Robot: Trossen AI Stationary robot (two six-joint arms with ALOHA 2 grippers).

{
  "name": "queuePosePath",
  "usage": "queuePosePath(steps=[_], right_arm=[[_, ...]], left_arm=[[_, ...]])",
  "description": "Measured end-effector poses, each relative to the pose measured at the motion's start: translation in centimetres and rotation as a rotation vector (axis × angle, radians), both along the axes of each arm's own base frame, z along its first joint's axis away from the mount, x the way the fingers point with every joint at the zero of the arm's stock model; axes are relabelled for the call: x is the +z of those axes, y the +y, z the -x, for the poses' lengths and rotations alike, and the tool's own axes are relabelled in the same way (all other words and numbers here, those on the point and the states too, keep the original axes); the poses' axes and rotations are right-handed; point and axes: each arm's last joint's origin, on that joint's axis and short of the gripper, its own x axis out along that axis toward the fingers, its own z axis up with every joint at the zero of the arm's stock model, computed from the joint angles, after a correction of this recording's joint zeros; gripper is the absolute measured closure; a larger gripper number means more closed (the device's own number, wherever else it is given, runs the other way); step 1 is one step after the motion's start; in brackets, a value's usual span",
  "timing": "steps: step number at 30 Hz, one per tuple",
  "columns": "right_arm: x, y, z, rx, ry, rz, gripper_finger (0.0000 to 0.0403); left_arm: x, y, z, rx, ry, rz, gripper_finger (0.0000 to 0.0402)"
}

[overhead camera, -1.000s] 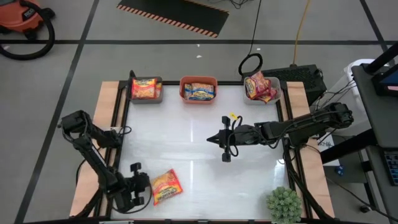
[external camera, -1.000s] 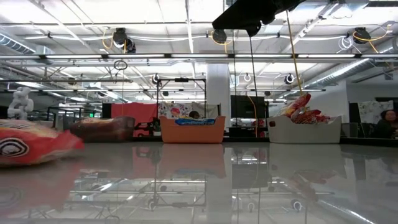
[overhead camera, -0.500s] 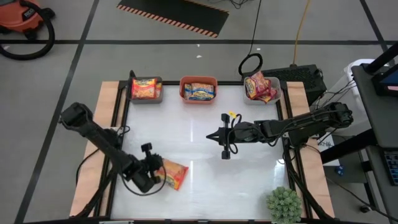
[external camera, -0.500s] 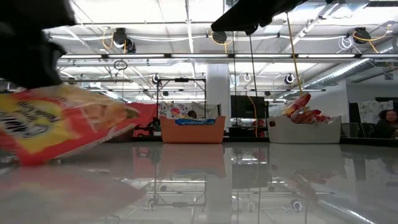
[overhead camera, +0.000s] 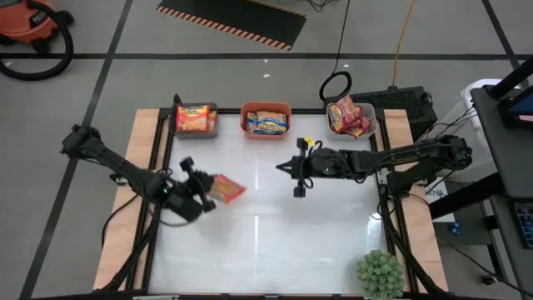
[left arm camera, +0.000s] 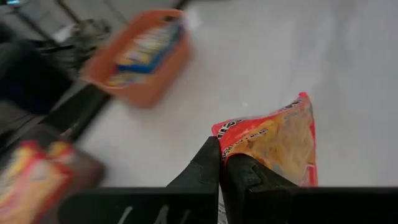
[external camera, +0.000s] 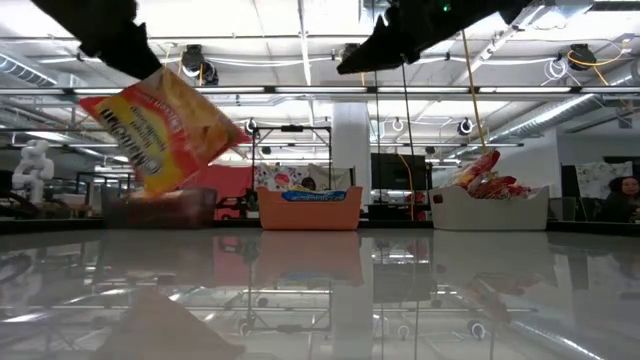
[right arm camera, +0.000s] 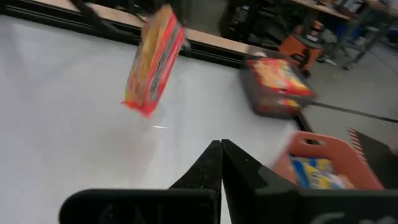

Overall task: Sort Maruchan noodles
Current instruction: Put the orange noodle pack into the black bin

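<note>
Glossy white tabletop [overhead camera: 275,242] framed by black rails, sitting under bright ceiling lights. Carrying an orange-yellow and red plastic ramen packet [overhead camera: 223,190] in the left hand [overhead camera: 202,193], fingers clamped together on one edge, left of centre in the high view; hanging tilted and clear of the surface in the low view [external camera: 160,125], probably to pass over a bin rim. Likely heading for the dark grey bin [overhead camera: 196,122] at upper left, already holding a matching orange packet. Starting to move mid-frame: right hand [overhead camera: 293,169], fingers pressed together, gripping nothing, apart from the carried packet's likely path. Lining the top edge beside it: orange bin [overhead camera: 266,120] with blue-and-yellow packets, white bin [overhead camera: 350,117] with red ones. Sitting at lower right, well apart: green spiky plant [overhead camera: 381,273].
</note>
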Motion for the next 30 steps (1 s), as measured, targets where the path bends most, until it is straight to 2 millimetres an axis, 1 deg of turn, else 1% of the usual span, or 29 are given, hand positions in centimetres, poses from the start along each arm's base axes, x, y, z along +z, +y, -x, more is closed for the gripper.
queuePosePath(steps=[6,9,16,21,25,30], right_arm=[[0.0,-2.3,0.0,-0.062,0.008,0.033,0.0403],[0.0,-3.4,0.1,-0.083,0.017,0.064,0.0403],[0.0,-5.8,0.4,-0.129,0.041,0.140,0.0403],[0.0,-7.4,0.8,-0.163,0.057,0.175,0.0403],[0.0,-8.5,1.0,-0.137,0.054,0.160,0.0403],[0.0,-9.3,1.2,-0.133,0.052,0.155,0.0403]], left_arm=[[2.6,4.2,1.8,0.149,-0.068,-0.042,0.0401],[3.7,6.2,2.7,0.204,-0.076,-0.089,0.0401],[5.9,10.6,4.9,0.399,-0.109,-0.198,0.0401],[7.0,13.5,5.4,0.430,-0.122,-0.207,0.0401],[7.7,16.1,5.5,0.425,-0.165,-0.204,0.0401],[7.6,19.3,6.4,0.485,-0.175,-0.176,0.0401]])
